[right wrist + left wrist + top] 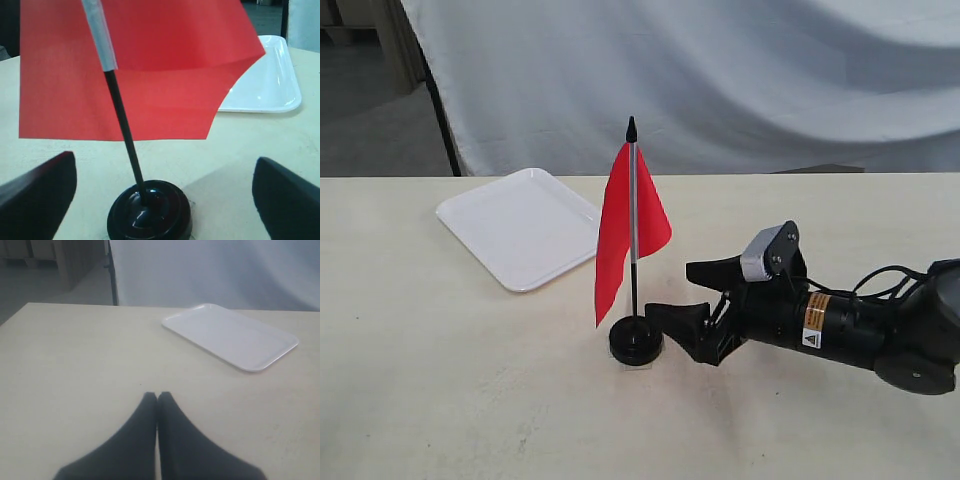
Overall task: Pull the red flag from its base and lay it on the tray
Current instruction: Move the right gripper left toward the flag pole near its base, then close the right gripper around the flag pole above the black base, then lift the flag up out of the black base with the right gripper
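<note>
The red flag (620,225) stands upright in its round black base (636,340) near the middle of the table. My right gripper (672,290) lies low just right of the base, open, its black fingers level with the base and the lower pole. In the right wrist view the base (150,212) and pole sit between the spread jaws of the gripper (164,162), touching neither, with the cloth (150,75) above. The white tray (520,225) lies empty behind and left of the flag. My left gripper (157,396) is shut on nothing over bare table, with the tray (230,335) beyond it.
The pale table (420,380) runs back to a white cloth backdrop (720,80). The right arm's black body with its cable (880,330) lies across the table's right side. The left arm does not show in the exterior view.
</note>
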Available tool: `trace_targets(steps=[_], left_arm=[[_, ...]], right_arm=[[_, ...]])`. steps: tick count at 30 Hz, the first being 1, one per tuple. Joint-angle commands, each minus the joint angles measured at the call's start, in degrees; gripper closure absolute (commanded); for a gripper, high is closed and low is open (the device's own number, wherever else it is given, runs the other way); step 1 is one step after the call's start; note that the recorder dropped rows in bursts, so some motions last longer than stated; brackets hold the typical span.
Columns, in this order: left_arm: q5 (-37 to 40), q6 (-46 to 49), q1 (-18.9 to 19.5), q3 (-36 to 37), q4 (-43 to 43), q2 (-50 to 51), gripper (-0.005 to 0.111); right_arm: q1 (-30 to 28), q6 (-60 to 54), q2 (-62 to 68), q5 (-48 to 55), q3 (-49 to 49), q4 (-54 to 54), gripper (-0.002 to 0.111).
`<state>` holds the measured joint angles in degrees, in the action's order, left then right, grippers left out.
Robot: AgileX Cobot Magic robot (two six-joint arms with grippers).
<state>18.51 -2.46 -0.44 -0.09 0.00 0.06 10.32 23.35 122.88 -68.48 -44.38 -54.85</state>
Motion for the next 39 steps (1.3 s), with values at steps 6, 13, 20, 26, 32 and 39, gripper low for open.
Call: trace_targets(steps=[6,13,20,26,32,39], left_arm=[[-0.1,0.1,-0.5,0.1,0.0,-0.1,0.107],[-0.1,0.1,-0.5,0.1,0.0,-0.1,0.107],[-0.1,0.1,-0.5,0.1,0.0,-0.1,0.107],[-0.1,0.1,-0.5,0.1,0.0,-0.1,0.107],[-0.1,0.1,-0.5,0.1,0.0,-0.1,0.107],[-0.1,0.1,-0.5,0.1,0.0,-0.1,0.107]], right_arm=[[3.9,-6.2,0.0,0.1,-0.2,5.3,0.019],[8.4,-9.8,0.1,0.1,-1.4,15.0,0.019],[11.9,-9.2,1.0,8.0,-5.9,16.9,0.02],[12.7,-9.8,1.8,7.0,-6.1,16.7,0.033],[12.5,-10.3,0.9,7.5,-5.5,15.9,0.106],[12.8,-3.0,-7.0,11.1,-3.9,16.1,0.109]])
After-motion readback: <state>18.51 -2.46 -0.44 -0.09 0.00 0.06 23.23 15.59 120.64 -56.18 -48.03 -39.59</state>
